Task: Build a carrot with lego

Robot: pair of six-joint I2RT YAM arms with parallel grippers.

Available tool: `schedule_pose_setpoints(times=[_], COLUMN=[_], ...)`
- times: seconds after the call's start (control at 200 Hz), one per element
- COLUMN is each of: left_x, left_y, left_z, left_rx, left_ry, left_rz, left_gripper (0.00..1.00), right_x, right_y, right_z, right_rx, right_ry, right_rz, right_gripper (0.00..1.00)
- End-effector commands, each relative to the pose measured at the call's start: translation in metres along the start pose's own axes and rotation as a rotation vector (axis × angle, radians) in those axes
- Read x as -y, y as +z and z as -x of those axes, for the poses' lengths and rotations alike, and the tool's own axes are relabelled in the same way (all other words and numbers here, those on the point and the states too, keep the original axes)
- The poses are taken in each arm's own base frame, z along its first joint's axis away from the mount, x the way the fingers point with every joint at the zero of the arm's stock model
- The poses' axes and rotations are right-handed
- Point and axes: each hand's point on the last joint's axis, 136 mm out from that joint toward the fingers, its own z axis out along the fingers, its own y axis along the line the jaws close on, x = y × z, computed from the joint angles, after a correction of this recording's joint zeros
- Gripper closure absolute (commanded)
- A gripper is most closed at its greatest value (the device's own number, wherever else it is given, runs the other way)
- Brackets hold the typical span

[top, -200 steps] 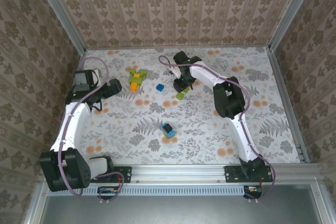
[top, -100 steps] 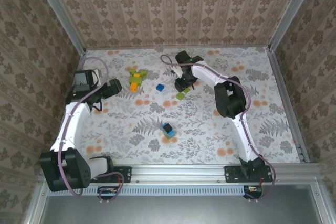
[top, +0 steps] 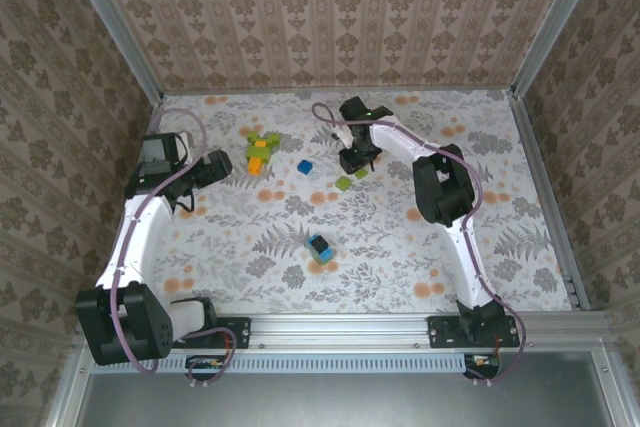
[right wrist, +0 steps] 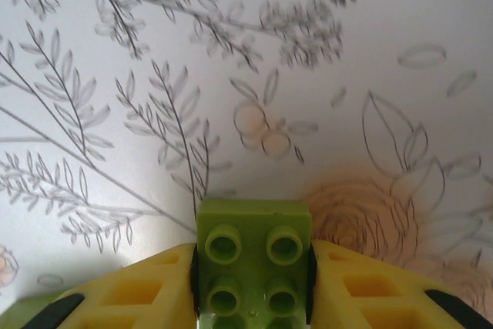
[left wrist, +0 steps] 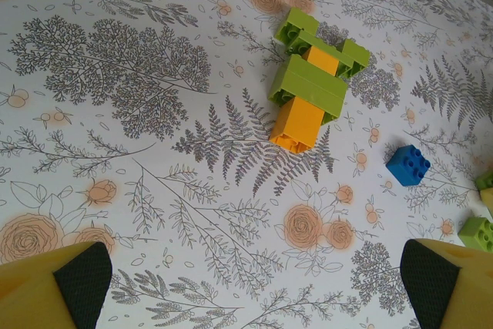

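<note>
Note right gripper (right wrist: 253,267) clenched on a light green brick (right wrist: 253,221), pinned between both fingers (right wrist: 139,290) over the tabletop (right wrist: 347,52). Note left gripper (left wrist: 254,287) released, jaws wide, with orange-and-green assembly (left wrist: 312,86) ahead of it and blue brick (left wrist: 408,166) ahead to its right.

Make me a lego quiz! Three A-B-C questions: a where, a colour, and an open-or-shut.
1. From above, the blue brick lies: A on the green-and-orange build; B right of it; C left of it.
2. The held brick in the right end effector is: A black; B blue; C light green.
3. The left end effector is: A open; B shut on a brick; C shut empty.
B, the top view shows it right of the build. C, green studs sit between the fingers. A, its fingers stand wide apart.
</note>
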Motion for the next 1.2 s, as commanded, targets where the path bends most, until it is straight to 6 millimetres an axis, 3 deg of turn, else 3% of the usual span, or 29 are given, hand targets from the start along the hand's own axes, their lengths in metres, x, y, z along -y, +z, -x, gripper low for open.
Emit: schedule_pose_setpoints(times=[0.0, 0.21, 0.445, 0.74, 0.945, 1.195], left_x=[0.003, 0.003, 0.004, 0.004, 0.004, 0.005], left_y=[0.000, 0.000, -0.001, -0.001, 0.000, -0.001], left_z=[0.002, 0.001, 0.001, 0.001, 0.001, 0.000], left_rx=[0.003, 0.001, 0.004, 0.003, 0.001, 0.002], left_ry=[0.020, 0.020, 0.021, 0.023, 0.025, 0.026], left_rz=[-0.005, -0.005, -0.009, -0.006, -0.004, -0.004], left_gripper=[0.00, 0.00, 0.00, 0.00, 0.00, 0.00], right_x=[0.001, -0.027, -0.098, -0.173, -0.200, -0.230], right_y=[-0.025, -0.081, -0.114, -0.155, -0.172, -0.163], right_z=[-0.025, -0.043, -0.086, -0.110, -0.112, -0.114], right_rx=[-0.055, -0.002, 0.001, 0.111, 0.153, 0.122], right_ry=[0.106, 0.172, 0.079, 0.025, 0.009, -0.039], right_rz=[0.013, 0.075, 0.126, 0.203, 0.238, 0.244], right_gripper=[0.64, 0.62, 0.61, 0.62, 0.62, 0.62])
